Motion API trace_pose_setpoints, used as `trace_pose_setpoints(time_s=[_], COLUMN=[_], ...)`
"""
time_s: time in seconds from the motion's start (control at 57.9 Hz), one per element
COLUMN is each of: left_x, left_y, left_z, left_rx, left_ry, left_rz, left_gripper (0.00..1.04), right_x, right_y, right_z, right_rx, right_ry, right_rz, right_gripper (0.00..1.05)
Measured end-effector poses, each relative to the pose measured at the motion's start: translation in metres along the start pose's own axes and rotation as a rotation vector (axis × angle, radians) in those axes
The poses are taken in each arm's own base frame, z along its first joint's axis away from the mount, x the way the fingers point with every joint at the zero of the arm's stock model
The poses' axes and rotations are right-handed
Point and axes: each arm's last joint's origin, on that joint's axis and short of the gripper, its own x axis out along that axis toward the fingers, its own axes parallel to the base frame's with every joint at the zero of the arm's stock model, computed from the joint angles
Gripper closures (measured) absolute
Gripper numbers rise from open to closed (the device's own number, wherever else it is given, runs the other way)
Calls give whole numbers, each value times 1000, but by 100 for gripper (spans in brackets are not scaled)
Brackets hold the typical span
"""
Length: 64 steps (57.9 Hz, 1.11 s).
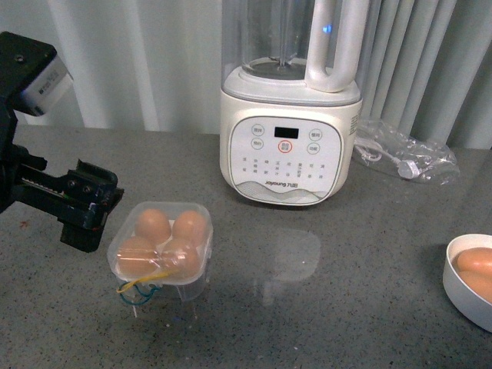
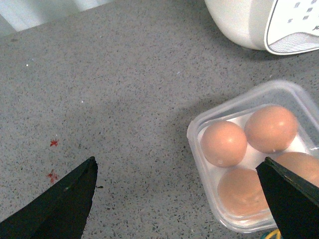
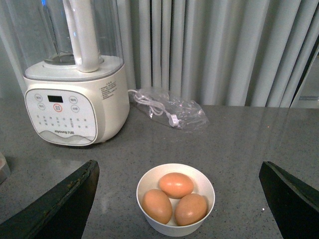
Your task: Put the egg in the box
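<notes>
The box (image 1: pixel 125 244) is a small clear plastic case on the grey counter, left of centre, with yellow and blue bands (image 1: pixel 138 286) at its near side. Several orange-brown eggs (image 1: pixel 152 224) fill its white tray. My left gripper (image 1: pixel 86 206) is open and empty just left of the box. In the left wrist view (image 2: pixel 178 160) one black finger (image 2: pixel 289 199) hangs over the box (image 2: pixel 199 149) and its eggs (image 2: pixel 224 143). My right gripper (image 3: pixel 179 164) is open and empty, above a white bowl (image 3: pixel 149 219) holding three more eggs (image 3: pixel 176 184).
A cream blender (image 1: pixel 290 146) stands at the back centre, also in the right wrist view (image 3: pixel 75 104). A clear bag with a white cable (image 1: pixel 403 154) lies to its right. The white bowl (image 1: pixel 461 304) sits at the right edge. Curtains hang behind the counter.
</notes>
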Motion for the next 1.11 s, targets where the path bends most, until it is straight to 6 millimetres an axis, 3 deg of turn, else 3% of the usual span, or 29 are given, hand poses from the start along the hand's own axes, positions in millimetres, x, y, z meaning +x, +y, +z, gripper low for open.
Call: trace_pose_setpoints(time_s=[0.173,0.346,0.467,0.588,0.985,1.106], left_x=[-28,-78,-88,-92,-127,-133], left_y=[5,6,7,7,12,10], left_z=[0,-12,-10,-25,-58,-63], left_rx=[-31,-75,-89,-220,-283,-290], left_ry=[-51,-175,-226,-356,-410,-409], left_rz=[11,-10,1,200,212,214], left_gripper=[7,7,7,28,99,101], right_x=[0,0,0,0,0,0], right_y=[0,0,0,0,0,0], right_z=[0,0,0,0,0,0], right_rx=[0,0,0,0,0,0], right_ry=[0,0,0,0,0,0], right_rz=[0,0,0,0,-1,0], right_gripper=[7,7,7,7,7,7])
